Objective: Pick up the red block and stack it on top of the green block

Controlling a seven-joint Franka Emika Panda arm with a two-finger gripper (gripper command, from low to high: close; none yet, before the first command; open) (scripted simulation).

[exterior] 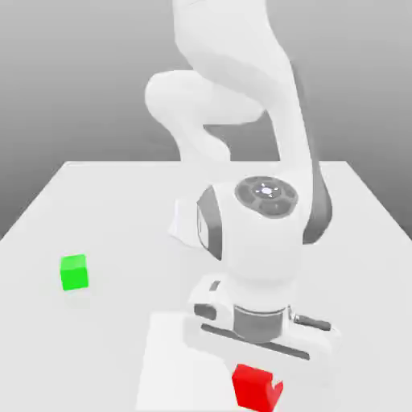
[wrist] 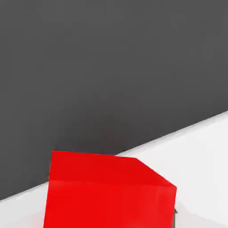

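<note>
The red block [exterior: 256, 387] is held up above the near edge of the white table [exterior: 113, 201], directly under my hand. My gripper [exterior: 261, 372] is down over it and shut on it. In the hand view the red block [wrist: 109, 191] looms very close, seen at an angle against the table's edge. The green block [exterior: 74, 273] rests on the table well off to the exterior view's left, apart from the arm and the red block.
My arm's white links [exterior: 241, 105] rise from the back of the table and arch over its middle. In the hand view, the dark floor [wrist: 111, 67] lies beyond the table edge [wrist: 200, 138].
</note>
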